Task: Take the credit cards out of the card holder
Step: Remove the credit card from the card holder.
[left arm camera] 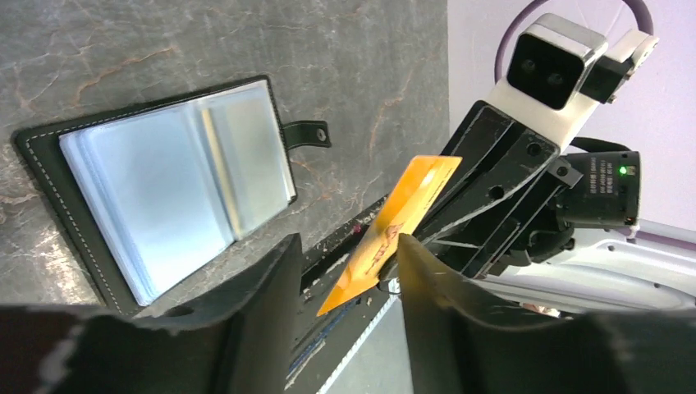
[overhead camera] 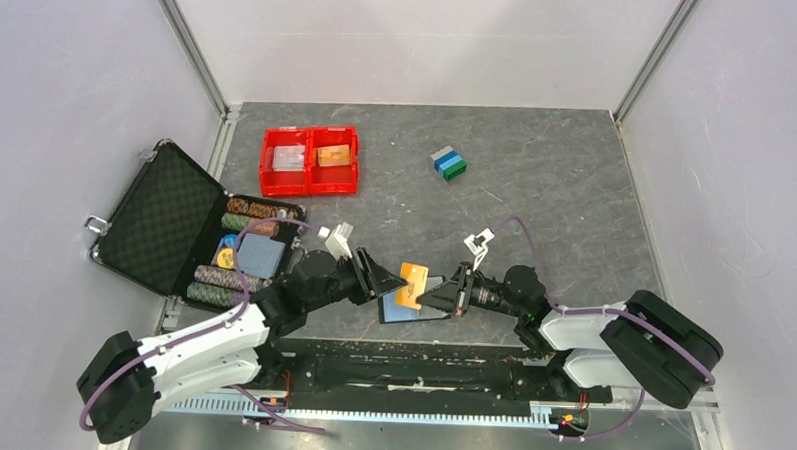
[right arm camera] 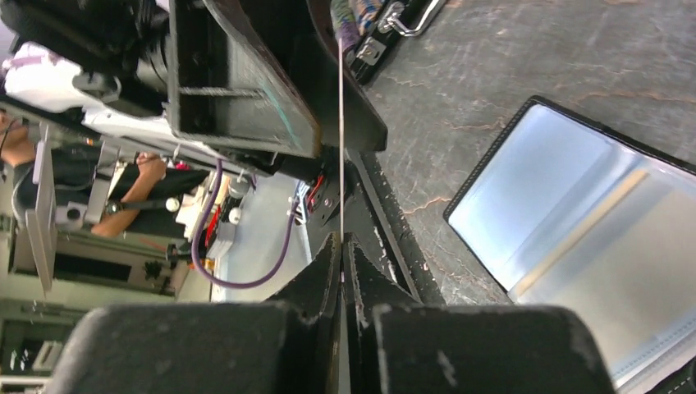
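The card holder (overhead camera: 399,312) lies open on the grey table near the front edge, its glossy blue-grey sleeves facing up; it also shows in the left wrist view (left arm camera: 164,193) and the right wrist view (right arm camera: 591,222). My right gripper (overhead camera: 452,292) is shut on one orange credit card (overhead camera: 414,279) and holds it above the holder. The card shows edge-on in the right wrist view (right arm camera: 341,123), pinched at the fingertips of the right gripper (right arm camera: 341,240). My left gripper (left arm camera: 345,242) is open, with the card's (left arm camera: 402,217) free end between its fingers. A whitish-grey card (overhead camera: 288,158) and an orange card (overhead camera: 333,155) lie in the red tray.
The red two-compartment tray (overhead camera: 309,182) stands at the back left. Stacked grey, blue and green blocks (overhead camera: 449,164) sit at the back centre. A large open black case (overhead camera: 165,217) with poker chips (overhead camera: 218,277) lies at the left. The black base rail (overhead camera: 410,365) runs just in front of the holder.
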